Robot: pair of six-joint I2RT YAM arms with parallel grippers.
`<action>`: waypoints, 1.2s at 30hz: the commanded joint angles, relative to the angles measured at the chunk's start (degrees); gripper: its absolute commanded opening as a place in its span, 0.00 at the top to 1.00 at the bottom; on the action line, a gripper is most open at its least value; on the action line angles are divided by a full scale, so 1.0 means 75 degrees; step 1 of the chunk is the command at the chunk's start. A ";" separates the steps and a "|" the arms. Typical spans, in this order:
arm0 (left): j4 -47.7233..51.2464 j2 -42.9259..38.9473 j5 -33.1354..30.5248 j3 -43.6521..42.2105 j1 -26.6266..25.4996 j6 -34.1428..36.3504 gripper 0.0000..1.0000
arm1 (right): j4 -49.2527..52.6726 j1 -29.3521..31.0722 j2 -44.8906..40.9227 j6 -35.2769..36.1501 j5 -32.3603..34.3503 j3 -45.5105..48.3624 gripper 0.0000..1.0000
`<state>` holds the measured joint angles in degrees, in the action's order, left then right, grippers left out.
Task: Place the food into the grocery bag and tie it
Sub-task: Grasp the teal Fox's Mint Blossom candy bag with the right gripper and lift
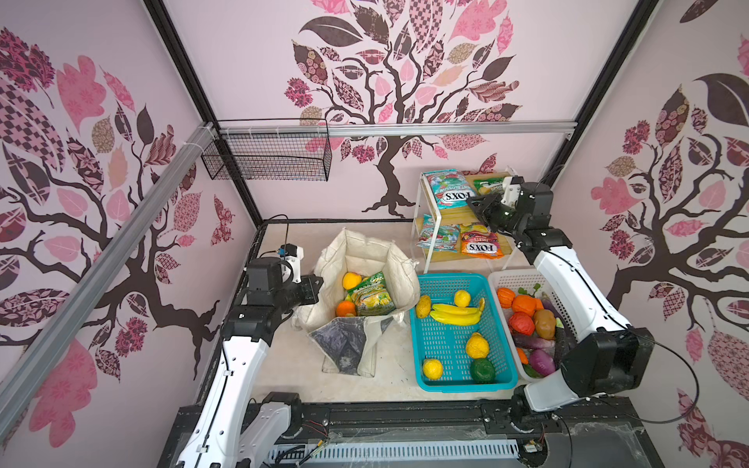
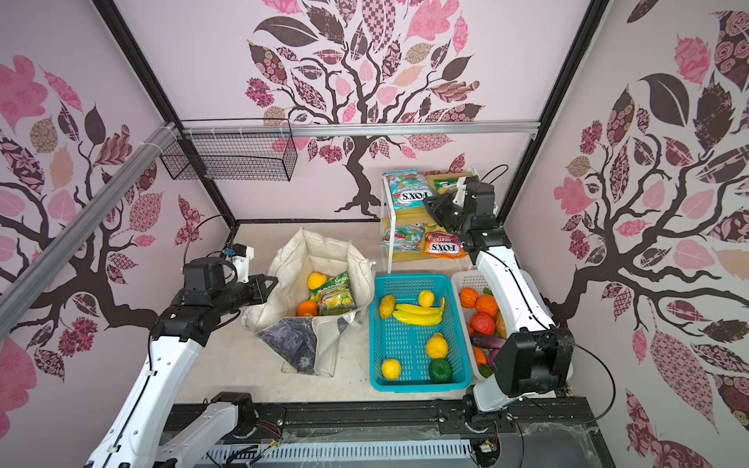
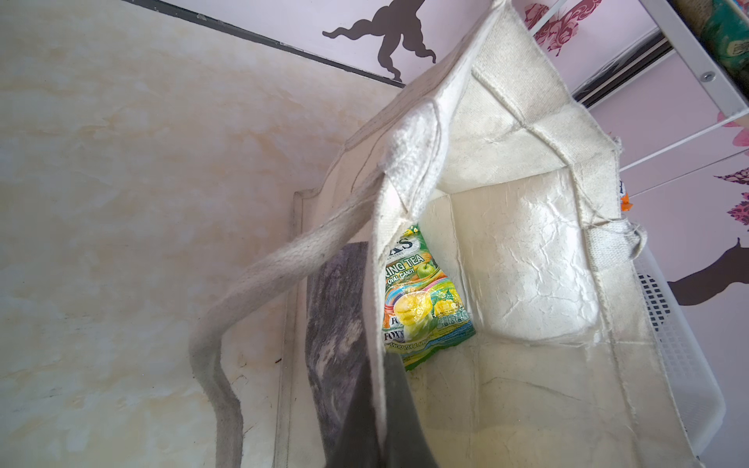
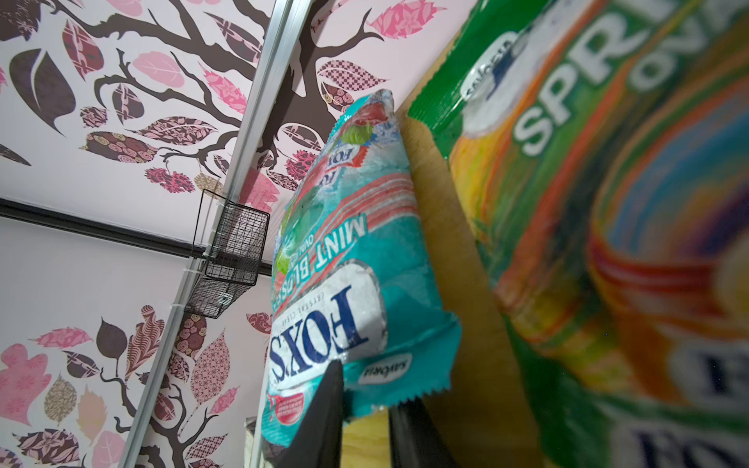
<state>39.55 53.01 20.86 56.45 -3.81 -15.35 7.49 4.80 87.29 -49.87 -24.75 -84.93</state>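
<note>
The cream grocery bag [image 1: 364, 251] [image 2: 324, 247] stands open at mid-table, with a green snack packet [image 1: 371, 300] [image 3: 425, 300] and two orange-yellow toy fruits [image 1: 345, 308] inside. My left gripper [image 1: 318, 289] [image 3: 383, 364] is shut on the bag's left rim, holding it open. My right gripper [image 1: 472, 202] [image 4: 364, 385] reaches to the top shelf, its fingers closing around the lower edge of a teal mint packet [image 1: 446, 188] [image 4: 344, 283]. A green packet [image 1: 486, 185] [image 4: 587, 182] lies beside it on the shelf.
A teal basket [image 1: 441, 356] right of the bag holds bananas [image 1: 456, 314] and several toy fruits. A white basket [image 1: 514, 279] of toy vegetables sits under my right arm. The two-tier shelf [image 1: 421, 227] carries more packets below. A black wire basket [image 1: 267, 156] hangs on the back rail.
</note>
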 commanded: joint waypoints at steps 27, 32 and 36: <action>0.0095 -0.0341 -0.0227 -0.0143 -0.0010 0.0078 1.00 | -0.1547 0.0003 0.0087 -0.0496 -0.1646 -0.0828 1.00; 0.0069 -0.0380 -0.0286 -0.0181 -0.0019 0.0078 1.00 | -0.1398 0.0000 0.0101 -0.0540 -0.1922 -0.1503 1.00; 0.0065 -0.0369 -0.0215 -0.0175 -0.0012 0.0080 1.00 | -0.0992 -0.0001 0.0145 -0.0300 -0.1854 -0.2007 1.00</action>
<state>40.77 51.07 18.96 56.45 -3.81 -15.33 -0.36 4.73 87.74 -53.69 -37.17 -96.18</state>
